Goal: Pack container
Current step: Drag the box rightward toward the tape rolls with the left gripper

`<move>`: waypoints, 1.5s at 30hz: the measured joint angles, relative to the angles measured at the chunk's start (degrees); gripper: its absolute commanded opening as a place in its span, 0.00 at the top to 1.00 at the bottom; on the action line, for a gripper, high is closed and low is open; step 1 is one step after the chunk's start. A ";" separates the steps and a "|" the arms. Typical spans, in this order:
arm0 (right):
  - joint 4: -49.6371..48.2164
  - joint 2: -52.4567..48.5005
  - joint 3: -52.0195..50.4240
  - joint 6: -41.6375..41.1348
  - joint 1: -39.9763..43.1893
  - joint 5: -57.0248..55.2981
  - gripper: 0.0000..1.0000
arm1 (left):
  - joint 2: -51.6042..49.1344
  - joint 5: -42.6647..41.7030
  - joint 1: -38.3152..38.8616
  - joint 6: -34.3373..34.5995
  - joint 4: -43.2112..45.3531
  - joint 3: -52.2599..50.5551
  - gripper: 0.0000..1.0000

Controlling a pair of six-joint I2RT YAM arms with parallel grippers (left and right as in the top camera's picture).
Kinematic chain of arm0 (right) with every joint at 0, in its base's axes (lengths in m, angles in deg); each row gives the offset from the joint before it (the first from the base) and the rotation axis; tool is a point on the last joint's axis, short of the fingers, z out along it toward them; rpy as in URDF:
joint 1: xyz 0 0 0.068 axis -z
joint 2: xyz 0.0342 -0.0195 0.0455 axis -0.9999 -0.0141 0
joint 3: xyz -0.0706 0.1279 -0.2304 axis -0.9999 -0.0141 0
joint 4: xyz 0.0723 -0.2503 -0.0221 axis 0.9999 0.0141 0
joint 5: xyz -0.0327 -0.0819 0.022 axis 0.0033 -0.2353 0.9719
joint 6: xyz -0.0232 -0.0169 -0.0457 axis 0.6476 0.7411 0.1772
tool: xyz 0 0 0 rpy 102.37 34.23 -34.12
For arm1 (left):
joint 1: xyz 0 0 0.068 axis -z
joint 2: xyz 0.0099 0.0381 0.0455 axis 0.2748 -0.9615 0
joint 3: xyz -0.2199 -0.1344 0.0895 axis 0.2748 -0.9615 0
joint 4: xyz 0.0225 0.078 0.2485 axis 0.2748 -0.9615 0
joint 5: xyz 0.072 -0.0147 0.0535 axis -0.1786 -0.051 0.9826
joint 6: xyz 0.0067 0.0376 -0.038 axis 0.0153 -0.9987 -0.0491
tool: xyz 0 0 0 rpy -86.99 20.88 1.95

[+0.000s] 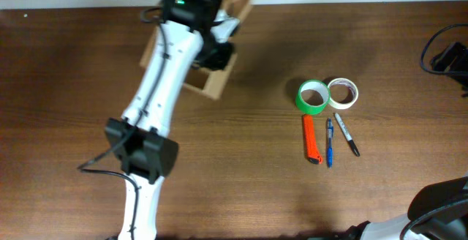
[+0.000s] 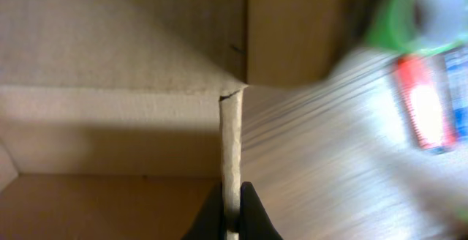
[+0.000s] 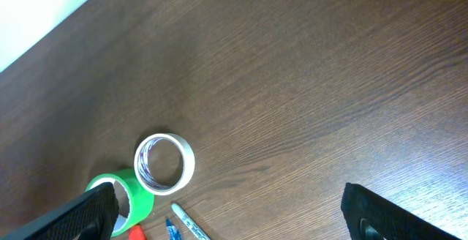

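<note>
End effector of left arm (image 2: pixel 232 203) pinching container (image 2: pixel 232 134) wall

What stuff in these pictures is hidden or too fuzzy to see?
Overhead: the left arm covers most of the cardboard box, hiding its inside.
Left wrist: the green tape and orange cutter are blurred.
Right wrist: the bottom edge cuts off the pens.
Overhead: the right arm is cut off at the corner.
</note>
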 measured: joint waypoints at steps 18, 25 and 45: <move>0.46 0.00 0.00 -2.60 -0.20 0.66 0.01 | 0.09 0.11 18.58 20.33 -2.47 3.52 0.99; 1.38 0.00 0.00 -2.91 -1.99 0.83 0.01 | -0.94 4.90 21.53 23.10 -6.23 3.54 0.99; 2.21 0.00 0.00 -2.95 -4.52 0.85 0.01 | -13.88 10.21 21.00 23.43 4.22 3.54 0.99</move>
